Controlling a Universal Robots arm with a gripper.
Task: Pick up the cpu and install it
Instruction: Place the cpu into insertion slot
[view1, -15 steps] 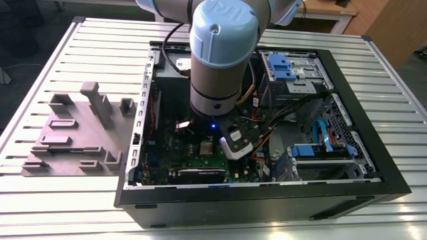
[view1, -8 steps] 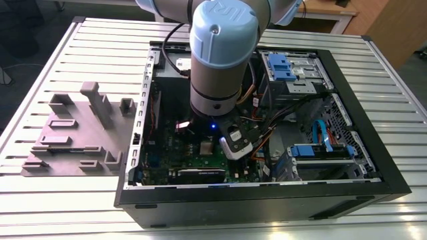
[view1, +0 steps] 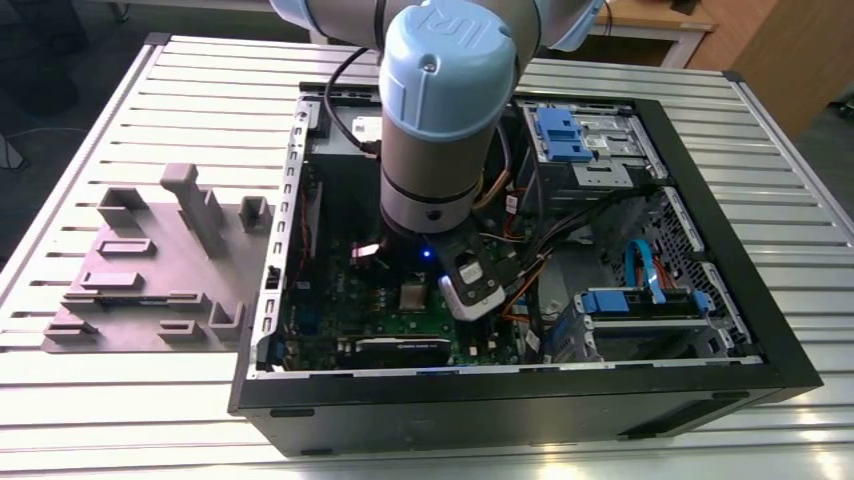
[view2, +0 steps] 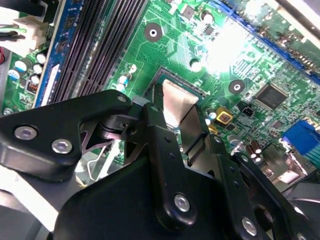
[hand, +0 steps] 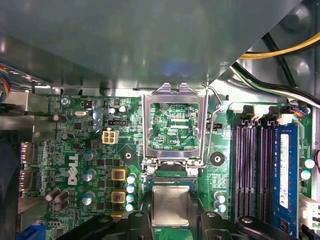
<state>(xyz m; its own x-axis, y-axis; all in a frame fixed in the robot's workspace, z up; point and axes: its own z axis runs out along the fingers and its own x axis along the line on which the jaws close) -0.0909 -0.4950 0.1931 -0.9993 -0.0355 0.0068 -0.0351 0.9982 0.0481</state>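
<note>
Hanging over the open PC case (view1: 534, 405), the arm (view1: 441, 110) points straight down w/ the gripper (view1: 467, 298) low over the green motherboard (view1: 350, 300). The case lies on its side on a slatted metal table (view1: 174, 100). A grey fixture block (view1: 147, 280) sits on the table just beside the case, on the exterior view's left.

Claw state: narrow. The black fingers (view2: 156, 135) sit one each side of the cpu (view2: 178, 100) and look closed against its edges, so the claw appears to be holding the chip. In the first wrist view the cpu (hand: 170, 205) lies flat, silvery top up, right over the black socket, btwn the two fingertips.

The silver socket frame (hand: 175, 91) is flipped open, off the socket & just beside it. Dark RAM slots (hand: 252, 170) run along one side of the socket, w/ one blue RAM stick (hand: 285, 170) carrying a white label in the outer slot.

In the exterior view a blue drive caddy (view1: 567, 130) sits at the far right of the case, and a second blue caddy (view1: 641, 302) at the near right.
</note>
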